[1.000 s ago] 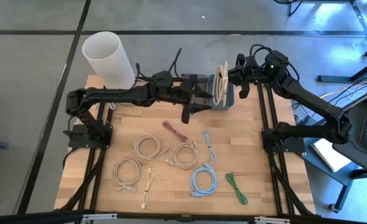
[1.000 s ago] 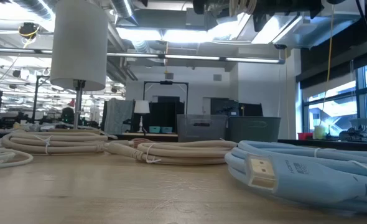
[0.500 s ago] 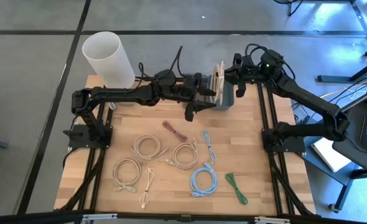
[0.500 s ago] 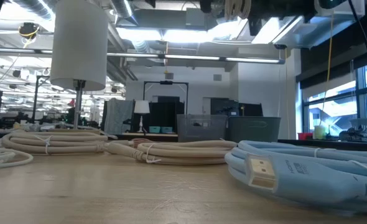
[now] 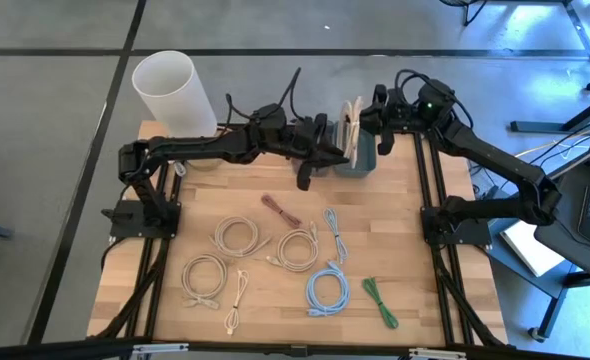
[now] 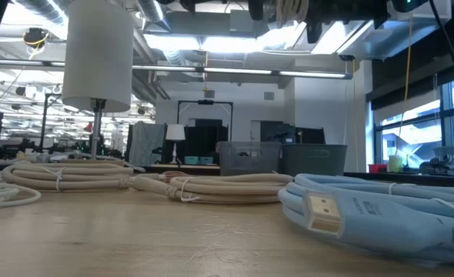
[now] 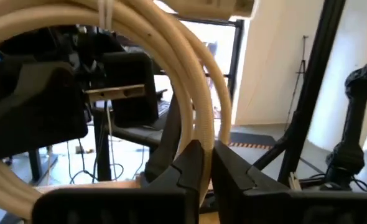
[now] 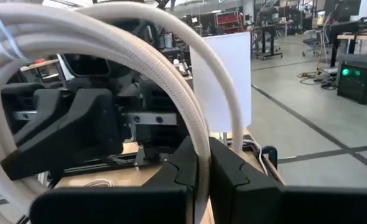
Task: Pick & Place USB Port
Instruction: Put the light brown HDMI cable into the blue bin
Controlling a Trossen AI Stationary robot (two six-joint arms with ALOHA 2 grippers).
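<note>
The cream-coloured coiled USB cable (image 5: 352, 128) hangs in the air above the blue-green plastic bin (image 5: 360, 160) at the far edge of the pale wooden surface (image 5: 425, 260), pinched from both sides at once. The right tool (image 5: 372, 118) has its fingers closed on one strand of the loop; its wrist view shows the cream cord (image 8: 190, 118) running down between the two dark fingers (image 8: 230, 171). The left tool (image 5: 320, 148) meets the coil from the opposite side, and its wrist view shows its fingers (image 7: 233, 174) closed around a strand (image 7: 186, 112) too.

This looks like a handover or a joint lowering into the bin. To do it well, I'd say one tool should let go only once the other holds firmly, or the loose loops will sag and catch on the bin's rim. The coil should go straight down, kept upright and centred over the opening.

Nearer the front of the surface, well away from both tools, lie more cables: cream coils (image 5: 237, 236), a light blue coil (image 5: 327, 290), a green one (image 5: 380, 300) and a reddish one (image 5: 281, 210).
</note>
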